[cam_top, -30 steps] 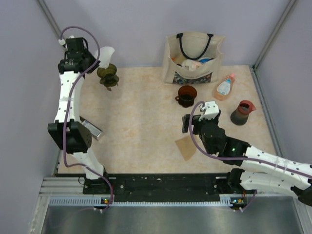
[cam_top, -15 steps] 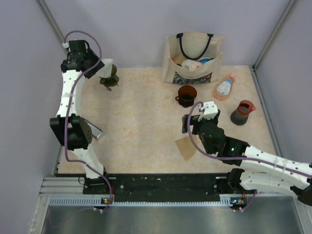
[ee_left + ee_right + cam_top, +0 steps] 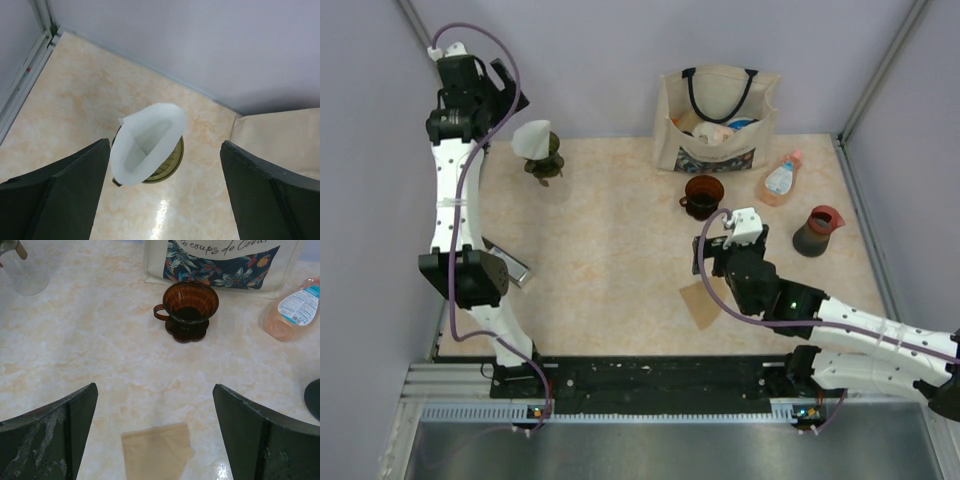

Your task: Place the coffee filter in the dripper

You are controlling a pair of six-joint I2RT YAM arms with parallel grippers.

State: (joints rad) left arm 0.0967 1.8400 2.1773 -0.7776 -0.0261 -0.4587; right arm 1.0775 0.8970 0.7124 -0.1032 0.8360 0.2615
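Note:
A white coffee filter [image 3: 533, 139] sits tilted in the olive dripper [image 3: 546, 166] at the back left of the table. In the left wrist view the filter [image 3: 147, 142] leans left over the dripper's rim [image 3: 172, 161]. My left gripper [image 3: 507, 90] hangs open and empty above and behind it, and its fingers [image 3: 65, 195] are well apart from the paper. My right gripper [image 3: 704, 255] is open and empty, well above the table. A flat brown filter [image 3: 157, 452] lies below it, and a brown glass dripper [image 3: 190, 305] stands ahead.
A printed tote bag [image 3: 718, 120] stands at the back wall. Next to it lie a pink bottle [image 3: 780, 178] and a dark pitcher [image 3: 817, 230] on the right. A clear glass vessel [image 3: 24, 271] shows at the far left of the right wrist view.
My left gripper has opened and let go of the white filter, which now rests in the olive dripper. The gripper rose and drew back to the left. The right arm barely moved.

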